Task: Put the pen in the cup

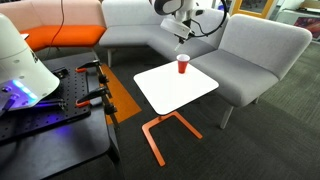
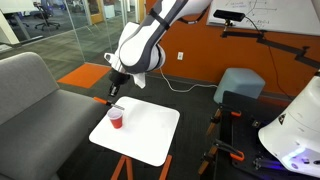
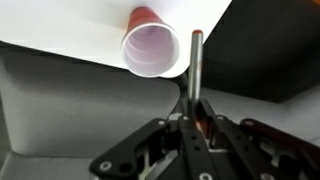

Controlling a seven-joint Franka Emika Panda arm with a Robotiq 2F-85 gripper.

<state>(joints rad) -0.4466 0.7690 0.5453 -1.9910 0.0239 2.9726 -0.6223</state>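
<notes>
Jaws clamp the middle of the pen (image 3: pixel 197 72), whose tip shows just beside the rim of the cup (image 3: pixel 153 45) in the wrist view. That cup stands upright at a corner of the table (image 1: pixel 175 92), near a sofa (image 1: pixel 262 50).

I count 1 red plastic party cup (image 3: pixel 152 45) | 1 thin red-orange pen (image 3: pixel 197 62) | 1 white square table (image 1: pixel 175 90) | 1 pincer (image 3: pixel 195 112), mine

Glossy plastic cup (image 3: pixel 152 47), matt tabletop (image 1: pixel 175 88)
</notes>
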